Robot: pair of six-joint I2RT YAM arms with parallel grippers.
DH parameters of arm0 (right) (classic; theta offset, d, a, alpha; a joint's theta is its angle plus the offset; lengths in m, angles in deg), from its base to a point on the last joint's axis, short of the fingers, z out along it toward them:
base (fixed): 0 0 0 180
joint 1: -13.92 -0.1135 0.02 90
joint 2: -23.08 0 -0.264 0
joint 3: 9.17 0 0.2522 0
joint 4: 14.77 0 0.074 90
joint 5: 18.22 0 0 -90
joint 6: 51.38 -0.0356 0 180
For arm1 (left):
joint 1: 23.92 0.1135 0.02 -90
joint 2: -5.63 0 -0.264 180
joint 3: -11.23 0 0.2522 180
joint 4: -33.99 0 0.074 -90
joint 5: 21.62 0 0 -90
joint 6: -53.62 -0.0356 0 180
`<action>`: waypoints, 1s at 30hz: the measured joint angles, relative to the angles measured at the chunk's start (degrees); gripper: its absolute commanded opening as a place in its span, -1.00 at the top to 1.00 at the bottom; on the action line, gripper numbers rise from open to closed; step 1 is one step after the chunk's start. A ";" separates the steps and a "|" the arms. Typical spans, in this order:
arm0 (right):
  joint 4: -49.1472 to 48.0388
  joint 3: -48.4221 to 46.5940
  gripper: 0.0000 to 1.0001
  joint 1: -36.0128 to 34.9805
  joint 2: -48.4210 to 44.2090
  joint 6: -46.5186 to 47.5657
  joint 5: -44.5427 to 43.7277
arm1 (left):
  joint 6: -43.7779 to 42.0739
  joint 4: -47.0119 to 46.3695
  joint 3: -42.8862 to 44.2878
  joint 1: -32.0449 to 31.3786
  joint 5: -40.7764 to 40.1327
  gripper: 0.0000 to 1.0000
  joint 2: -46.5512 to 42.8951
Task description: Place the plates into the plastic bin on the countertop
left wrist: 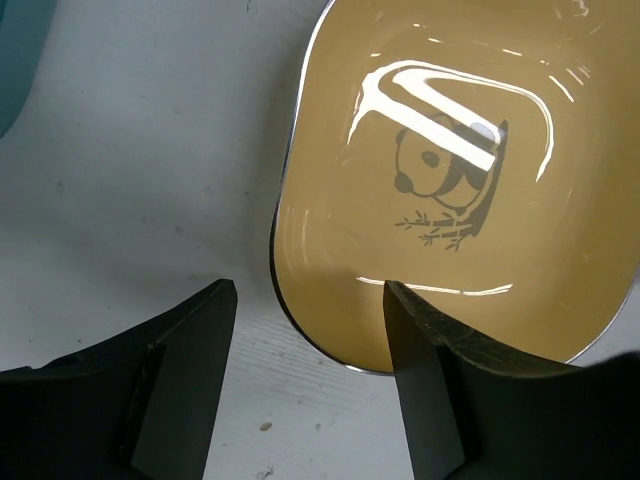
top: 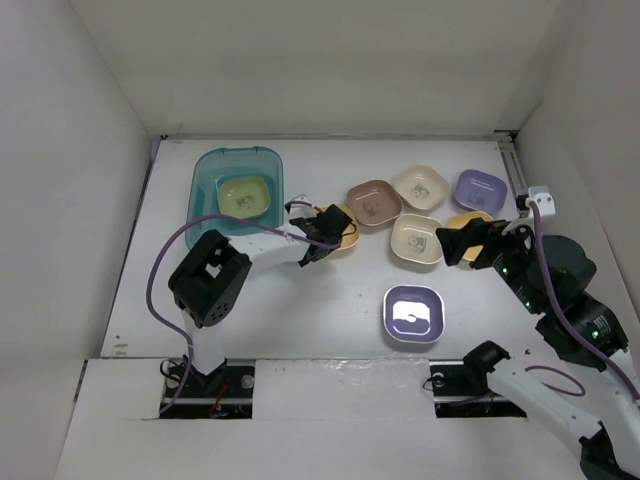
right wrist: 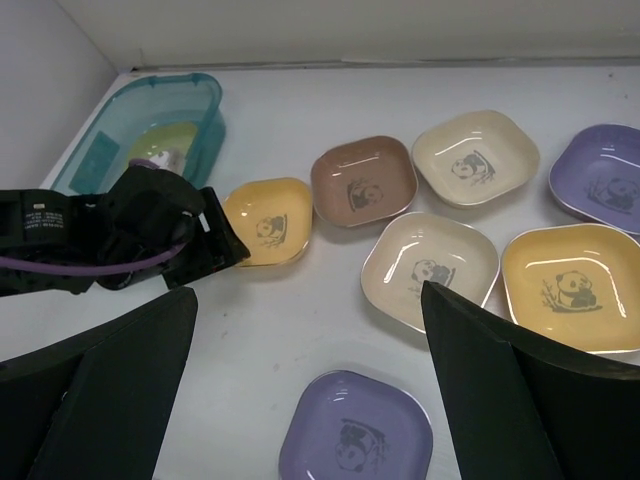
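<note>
Nearest the arms, a lavender plate sits alone on the white countertop. A bit further out, the left gripper has its jaws apart, straddling the near rim of a yellow-orange plate without pinching it. That plate's basically square, so no real long axis. It lies flat, hollow up, glossy, with a panda mark in the centre. The right gripper hovers spread wide, holding nothing. Far left, the teal plastic bin has a green plate inside.

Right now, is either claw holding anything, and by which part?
Nothing is held yet. The left gripper straddles the rim of the yellow plate, jaws apart, one finger inside and one outside. The right gripper hangs open and empty.
</note>
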 measured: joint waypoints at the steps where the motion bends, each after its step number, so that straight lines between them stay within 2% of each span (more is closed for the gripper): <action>1: 0.00 0.02 -1.00 0.00 0.04 0.00 0.17 | 0.48 -0.11 0.00 0.11 -0.11 -0.01 0.00; 3: 0.00 0.02 -1.00 0.00 0.31 0.04 0.48 | 1.60 -0.46 0.00 0.17 -0.39 0.16 0.00; 5: -0.02 0.13 -1.00 0.00 0.48 0.04 0.70 | 2.67 -1.09 -0.63 0.15 -0.50 0.49 0.00; 7: 0.00 0.33 -1.00 0.00 0.59 0.04 0.87 | 3.89 -1.86 -2.12 0.15 -0.44 0.73 0.00; 11: 0.00 0.35 -1.00 0.00 0.72 0.04 1.20 | 7.41 -4.07 -4.70 -0.22 -1.25 0.99 -1.31; 15: -0.02 0.35 -1.00 0.00 0.83 0.04 1.68 | 11.37 -1.18 -6.43 -2.78 -2.43 1.00 -4.04; 19: -0.04 0.35 -1.00 0.00 1.11 0.02 2.43 | 15.30 7.61 -5.70 -7.23 -4.55 1.00 -6.86; 25: -0.04 0.35 -1.00 0.00 1.07 0.02 2.97 | 18.69 22.99 2.29 -13.25 -8.63 1.00 -11.41; 28: -0.04 0.35 -1.00 0.00 1.03 0.02 3.10 | 15.82 24.00 7.78 -11.41 -10.69 1.00 -14.49; 30: -0.07 0.35 -1.00 0.00 1.03 0.02 3.17 | 12.31 21.11 9.51 -5.84 -10.14 1.00 -17.16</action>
